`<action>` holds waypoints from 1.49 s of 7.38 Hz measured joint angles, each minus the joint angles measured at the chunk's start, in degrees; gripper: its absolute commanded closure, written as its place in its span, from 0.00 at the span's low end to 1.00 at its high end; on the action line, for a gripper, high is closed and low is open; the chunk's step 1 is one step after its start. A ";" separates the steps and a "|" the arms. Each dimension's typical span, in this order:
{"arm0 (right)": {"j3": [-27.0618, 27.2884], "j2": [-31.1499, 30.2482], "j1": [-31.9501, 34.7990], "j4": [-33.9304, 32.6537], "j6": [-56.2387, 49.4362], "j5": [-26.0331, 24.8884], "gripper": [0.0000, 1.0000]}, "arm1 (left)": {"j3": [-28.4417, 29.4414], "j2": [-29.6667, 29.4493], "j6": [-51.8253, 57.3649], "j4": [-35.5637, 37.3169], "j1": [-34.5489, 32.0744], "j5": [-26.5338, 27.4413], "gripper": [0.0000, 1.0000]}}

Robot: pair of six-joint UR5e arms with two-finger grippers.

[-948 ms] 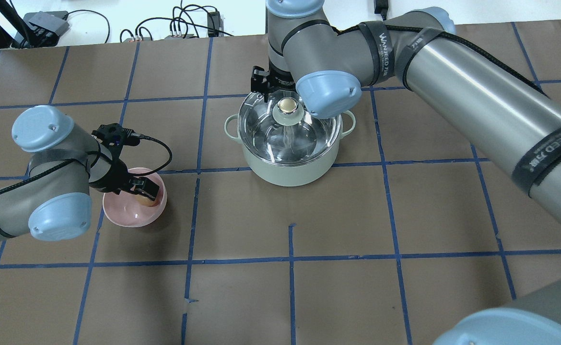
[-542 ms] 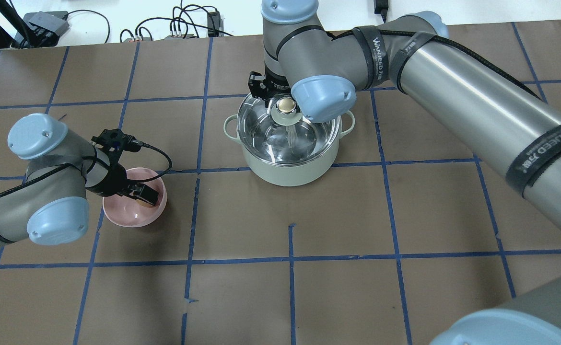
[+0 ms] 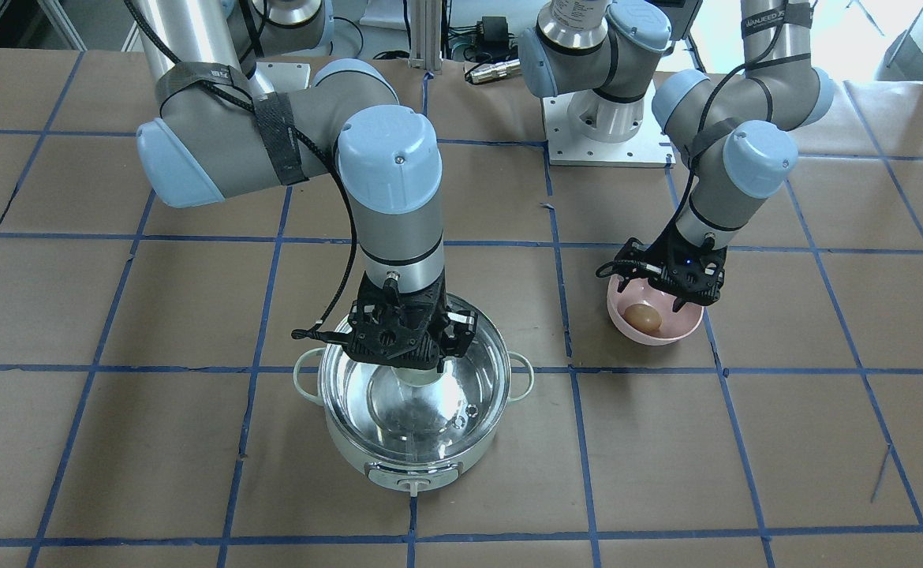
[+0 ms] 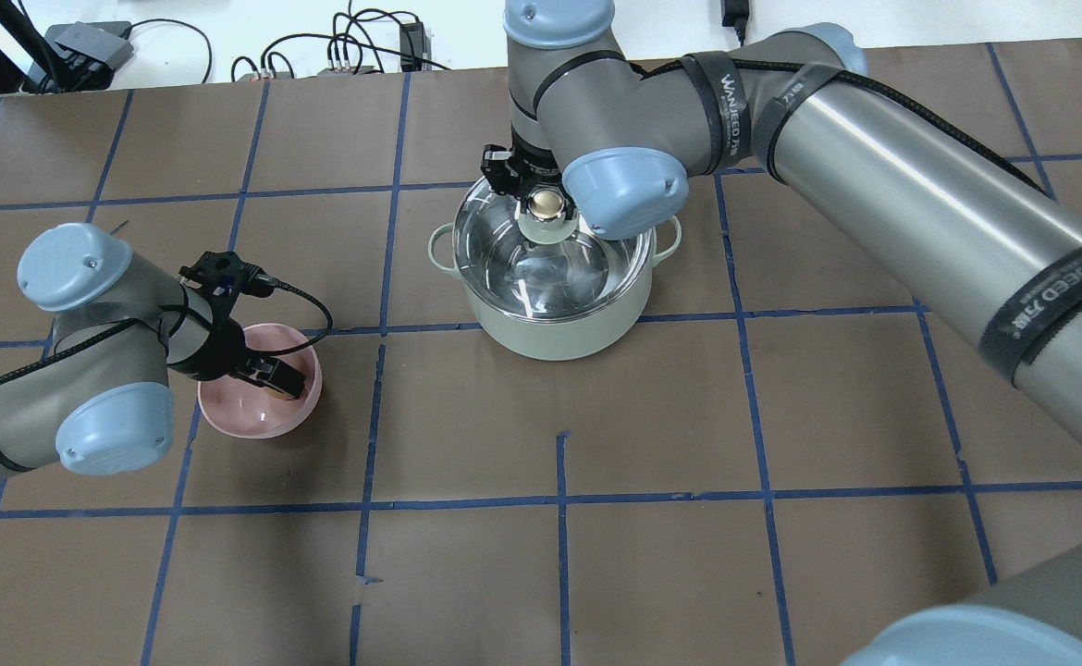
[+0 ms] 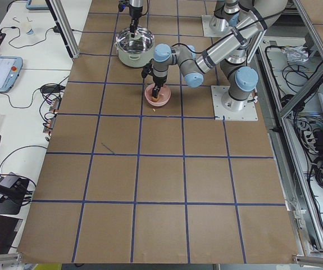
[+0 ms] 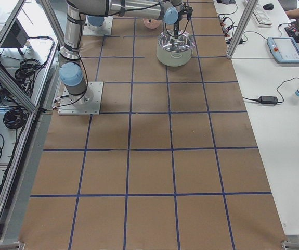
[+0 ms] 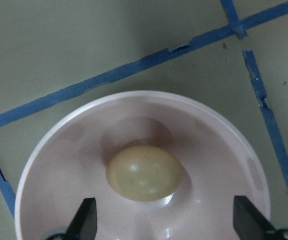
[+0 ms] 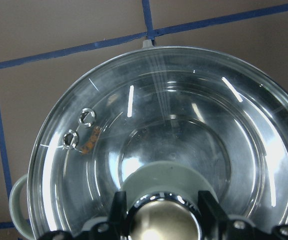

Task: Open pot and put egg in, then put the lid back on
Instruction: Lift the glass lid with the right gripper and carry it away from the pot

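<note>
Where its knob (image 4: 547,202) offers hold, the right gripper (image 8: 163,222) clamps the presumably heavy glass lid (image 8: 184,135). Left gripper (image 7: 168,220) gapes, empty, above the fragile egg (image 7: 144,172).

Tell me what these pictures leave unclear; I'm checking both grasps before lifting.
Whether the right gripper grips the beige knob of the clear glass lid: fingertips cut by the wrist view's bottom edge.
Small brown egg, overhead: mostly hidden under the left gripper.
Side views: both grippers too small.
</note>
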 measured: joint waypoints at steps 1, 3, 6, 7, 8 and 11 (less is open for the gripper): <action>0.01 -0.28 -0.09 0.21 -1.00 -0.57 0.57 | 0.00 -0.74 0.03 1.14 0.01 -0.02 0.06; 0.00 -1.70 -0.73 0.93 -3.20 -1.96 0.57 | -0.10 -2.07 0.09 3.67 -0.01 -0.01 0.06; 0.03 -4.25 -2.73 2.96 -5.47 -2.13 0.57 | -0.19 -3.78 0.05 5.27 -0.05 -0.02 0.06; 0.02 -5.90 -4.45 4.98 -7.23 -1.95 0.57 | -0.25 -4.72 0.04 6.26 -0.06 -0.02 0.06; 0.09 -8.24 -7.06 7.82 -9.76 -1.70 0.57 | -0.27 -5.34 0.04 6.78 -0.08 -0.01 0.06; 0.31 -14.66 -16.33 17.58 -20.03 -0.45 0.58 | -0.23 -6.00 -0.02 7.09 -0.14 0.06 0.07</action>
